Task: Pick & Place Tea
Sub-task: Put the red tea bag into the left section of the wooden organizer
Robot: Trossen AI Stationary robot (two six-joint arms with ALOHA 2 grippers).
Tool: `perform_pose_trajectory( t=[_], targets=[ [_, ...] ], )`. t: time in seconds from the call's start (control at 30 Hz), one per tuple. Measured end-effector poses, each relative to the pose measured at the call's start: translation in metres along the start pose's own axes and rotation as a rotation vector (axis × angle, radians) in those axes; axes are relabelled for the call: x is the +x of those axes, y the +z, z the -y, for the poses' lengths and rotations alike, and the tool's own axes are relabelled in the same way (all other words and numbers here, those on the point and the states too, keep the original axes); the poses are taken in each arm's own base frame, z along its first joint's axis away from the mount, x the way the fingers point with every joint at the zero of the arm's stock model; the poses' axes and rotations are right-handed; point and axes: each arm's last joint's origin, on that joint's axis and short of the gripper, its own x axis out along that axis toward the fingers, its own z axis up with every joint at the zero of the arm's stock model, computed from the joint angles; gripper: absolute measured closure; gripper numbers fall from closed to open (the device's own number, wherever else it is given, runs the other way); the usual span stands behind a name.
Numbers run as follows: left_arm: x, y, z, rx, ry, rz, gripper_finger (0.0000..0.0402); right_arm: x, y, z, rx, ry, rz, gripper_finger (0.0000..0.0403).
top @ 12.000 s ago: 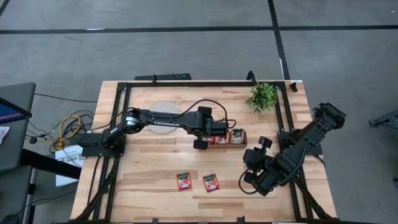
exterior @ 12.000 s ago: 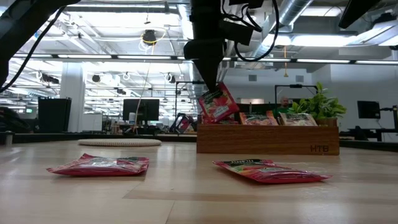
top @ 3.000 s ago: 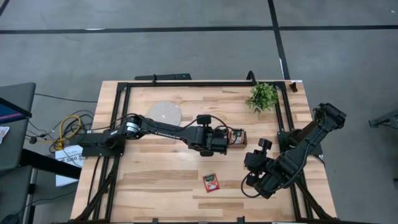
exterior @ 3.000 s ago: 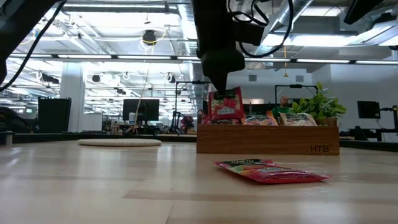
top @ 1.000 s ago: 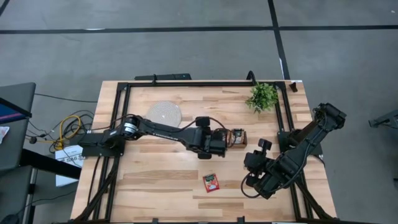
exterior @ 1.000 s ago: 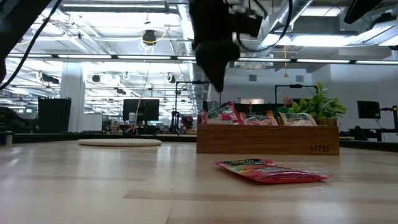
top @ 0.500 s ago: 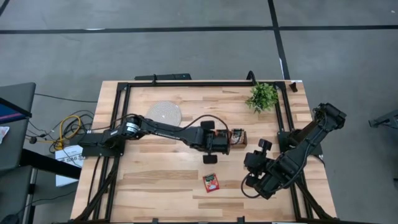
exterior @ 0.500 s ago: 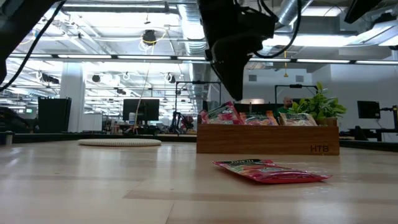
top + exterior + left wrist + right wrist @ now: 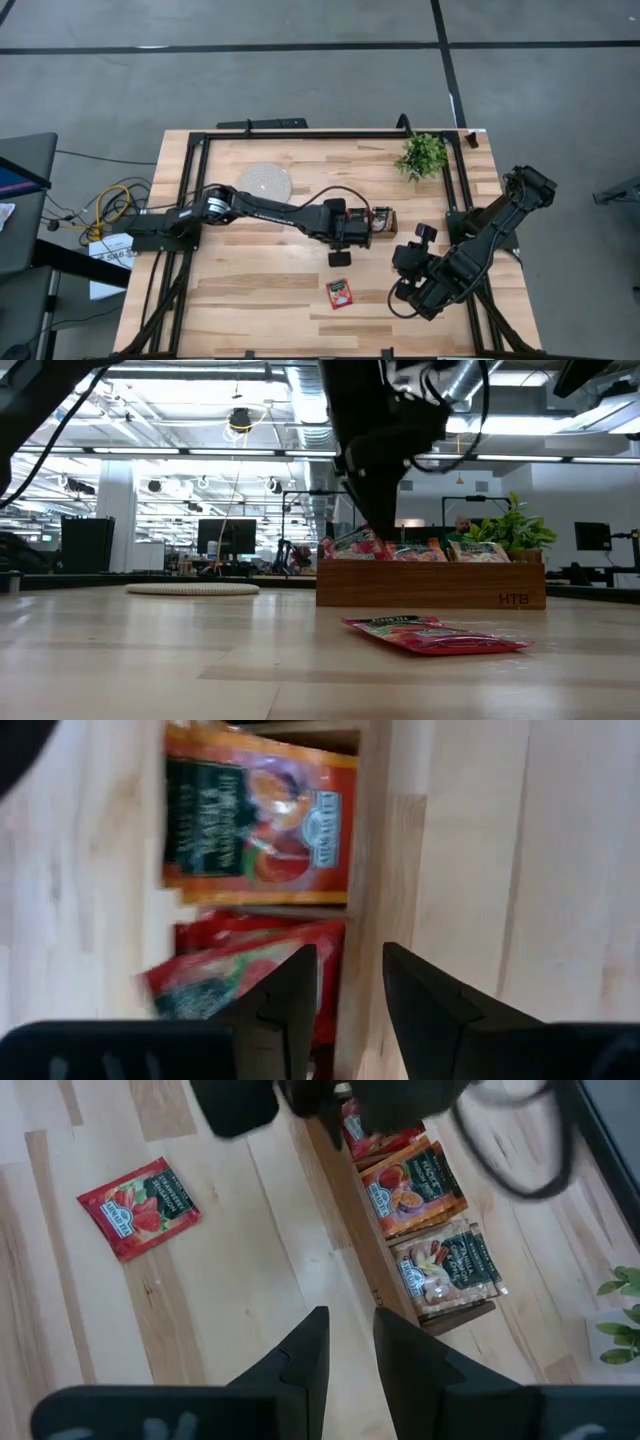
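The left claw (image 9: 339,258) hangs empty with its fingers slightly apart, just off the near edge of the wooden tray (image 9: 430,585), where tea packets (image 9: 255,815) lie in the compartments. One red tea packet (image 9: 339,292) lies flat on the tabletop (image 9: 250,290) nearer the front. The right claw (image 9: 345,1345), fingers a little apart and holding nothing, waits over the tabletop's right side.

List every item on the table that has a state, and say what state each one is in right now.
Left gripper: open, empty, above the wooden tray's edge.
Right gripper: jaws slightly apart, empty, waiting off to the side.
Wooden tray: upright, holds sachets in its compartments.
Red sachet on the table: lying flat, outside the tray.
Orange sachet: lying in the tray.
Potted plant: upright at the table's far side.
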Motion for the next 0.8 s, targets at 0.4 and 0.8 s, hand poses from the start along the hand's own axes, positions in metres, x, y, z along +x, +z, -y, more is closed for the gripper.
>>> perform_pose_trajectory(
  t=[0.4,0.8],
  targets=[
    [0.013,-0.001,-0.002,-0.026,0.012,-0.022,0.0292,0.0,0.0,0.0,0.0,0.0,0.0,0.0327],
    [0.018,0.002,-0.013,-0.095,-0.004,-0.013,0.0292,0.0,0.0,0.0,0.001,0.001,0.0,0.0327]
  ],
)
